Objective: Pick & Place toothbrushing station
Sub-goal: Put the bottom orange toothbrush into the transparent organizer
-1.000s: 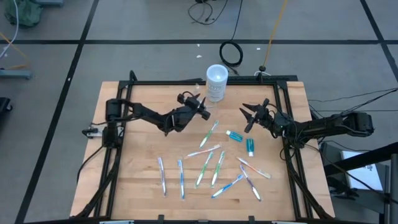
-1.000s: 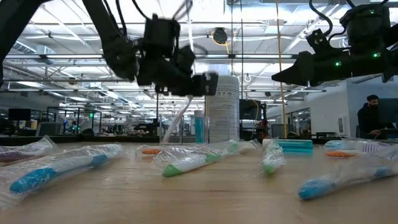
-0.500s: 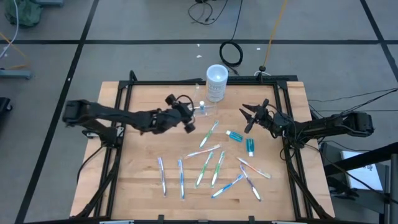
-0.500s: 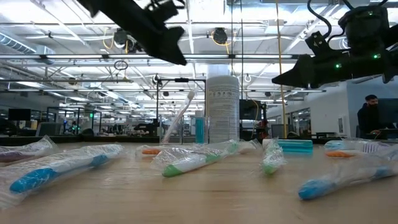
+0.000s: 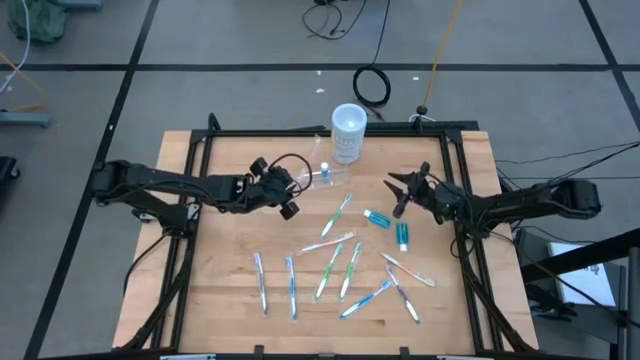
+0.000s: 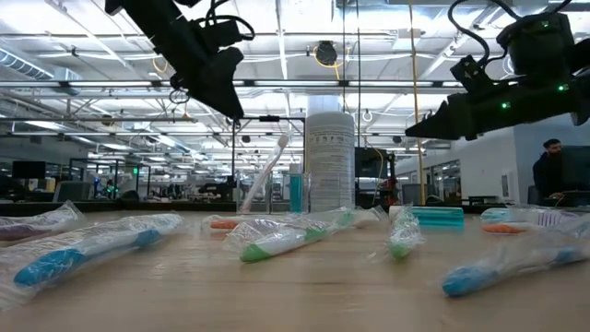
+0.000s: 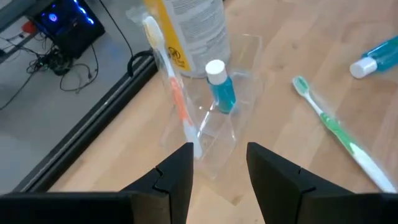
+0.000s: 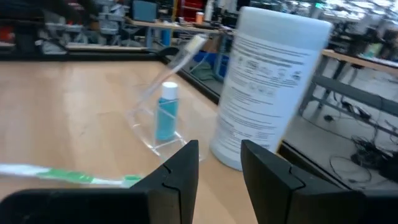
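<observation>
The toothbrushing station [image 5: 325,176] is a small clear plastic holder standing on its base on the wooden table, just in front of the tall white cup [image 5: 347,133]. An orange-and-white toothbrush [image 7: 171,81] and a small blue tube [image 7: 221,93] stand in it. My left gripper [image 5: 288,198] hangs open above the table, left of the station [image 7: 214,134], slanting down toward it with nothing between its fingers [image 7: 180,165]. My right gripper [image 5: 398,192] waits open and level to the station's right [image 8: 155,134], clear of the table.
Several wrapped toothbrushes [image 5: 330,265] lie scattered over the table's middle and near half. Two blue toothpaste tubes [image 5: 378,218] [image 5: 403,237] lie below my right gripper. A green toothbrush [image 7: 336,137] lies in front of the station. A black frame [image 5: 260,131] edges the table. A person [image 6: 550,171] stands in the room behind.
My left gripper has drawn back from the station toward the table's left edge and risen, turning so that it slants down at the station instead of hanging over it. The station stays standing by the cup. My right gripper has tipped slightly downward in place.
</observation>
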Motion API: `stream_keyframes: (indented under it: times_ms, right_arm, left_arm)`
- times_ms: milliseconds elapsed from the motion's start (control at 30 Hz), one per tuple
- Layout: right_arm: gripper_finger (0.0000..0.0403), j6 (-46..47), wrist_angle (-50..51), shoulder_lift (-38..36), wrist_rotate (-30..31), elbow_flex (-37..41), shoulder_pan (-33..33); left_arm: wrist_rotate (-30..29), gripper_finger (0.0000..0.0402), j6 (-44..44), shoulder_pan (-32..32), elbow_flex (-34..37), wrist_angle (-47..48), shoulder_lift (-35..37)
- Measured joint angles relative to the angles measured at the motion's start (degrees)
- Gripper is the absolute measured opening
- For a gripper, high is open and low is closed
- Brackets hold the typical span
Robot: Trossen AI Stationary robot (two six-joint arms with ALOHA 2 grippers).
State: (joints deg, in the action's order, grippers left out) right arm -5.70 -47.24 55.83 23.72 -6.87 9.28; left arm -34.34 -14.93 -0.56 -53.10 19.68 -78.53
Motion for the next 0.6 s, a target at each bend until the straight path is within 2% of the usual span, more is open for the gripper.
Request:
stream_keyframes:
  times_ms: [267, 467, 533, 600]
  right_arm:
    - [0.0112, 2.10, 1.53, -0.01, -0.23, -2.34, -11.35]
    - [0.0112, 5.64, 21.15, 0.29, -3.01, -10.89, -23.78]
    - [0.0112, 9.29, 27.22, 0.56, -3.81, -12.64, -26.69]
    - [0.0112, 15.10, 32.17, 0.68, -8.18, -13.00, -28.61]
  left_arm:
    - [-0.08, 0.0157, -2.22, 0.09, 0.00, -0.55, 3.55]
    - [-0.18, 0.0157, -5.03, 0.74, 0.00, -0.63, 5.64]
    - [-0.10, 0.0157, -5.21, 0.99, 0.00, -0.53, 5.56]
    - [-0.11, 0.0157, -5.15, 1.07, 0.00, -0.55, 5.42]
